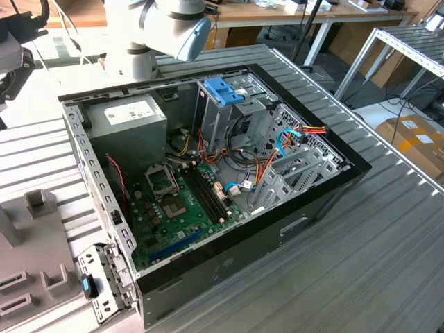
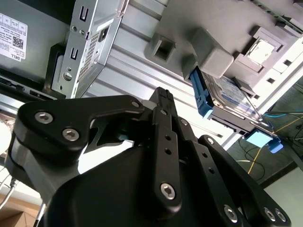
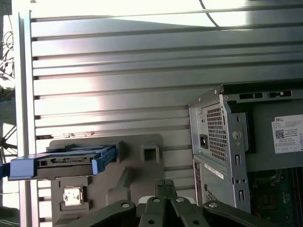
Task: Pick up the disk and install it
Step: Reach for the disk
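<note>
Black gripper [image 3: 164, 183] linkage sits closest to the lens in both wrist views. Its two fingers are pressed together with nothing between them.

Beyond the fingertips in the first wrist view, the disk [image 3: 66, 163] sits in a slot of a grey holder [image 3: 142, 163]. It is outside the open computer case [image 3: 222, 142], and a strip of ribbed table [image 3: 118, 71] lies between holder and case. The disk has a dark metal body framed by light-blue rails. One blue end sticks out past the holder on the side away from the case. The gripper is clear of the disk and does not touch it.

The second wrist view shows the same disk [image 2: 236, 97] with a blue rail standing out from the holder.

In the exterior view the case lies on its side with its panel off. Inside it are a green motherboard [image 1: 173, 201], a grey power supply [image 1: 128, 118], bundles of coloured cables [image 1: 263, 166] and a metal drive cage with a broad blue handle [image 1: 224, 90]. The robot arm [image 1: 173, 28], pale grey with a blue cap, hangs above the case's edge near the power supply.
</note>
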{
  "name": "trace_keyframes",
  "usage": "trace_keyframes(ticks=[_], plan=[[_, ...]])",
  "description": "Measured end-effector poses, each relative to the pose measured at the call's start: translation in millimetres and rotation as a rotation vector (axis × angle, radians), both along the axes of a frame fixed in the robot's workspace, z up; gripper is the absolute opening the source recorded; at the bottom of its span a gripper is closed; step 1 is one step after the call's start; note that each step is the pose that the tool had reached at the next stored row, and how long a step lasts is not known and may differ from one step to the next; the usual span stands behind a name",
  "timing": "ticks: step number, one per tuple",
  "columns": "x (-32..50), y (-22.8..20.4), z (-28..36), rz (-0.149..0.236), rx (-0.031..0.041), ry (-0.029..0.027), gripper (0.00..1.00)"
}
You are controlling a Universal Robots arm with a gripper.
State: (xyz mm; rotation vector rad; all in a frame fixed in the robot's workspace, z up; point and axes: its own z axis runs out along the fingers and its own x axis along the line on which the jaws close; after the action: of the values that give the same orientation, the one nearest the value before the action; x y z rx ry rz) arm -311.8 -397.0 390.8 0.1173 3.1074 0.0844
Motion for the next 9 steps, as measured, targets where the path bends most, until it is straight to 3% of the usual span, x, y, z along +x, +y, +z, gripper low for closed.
trace_keyframes(ticks=[9], plan=[[-3.2,0.0,0.0,0.0,0.0,0.0,0.11]])
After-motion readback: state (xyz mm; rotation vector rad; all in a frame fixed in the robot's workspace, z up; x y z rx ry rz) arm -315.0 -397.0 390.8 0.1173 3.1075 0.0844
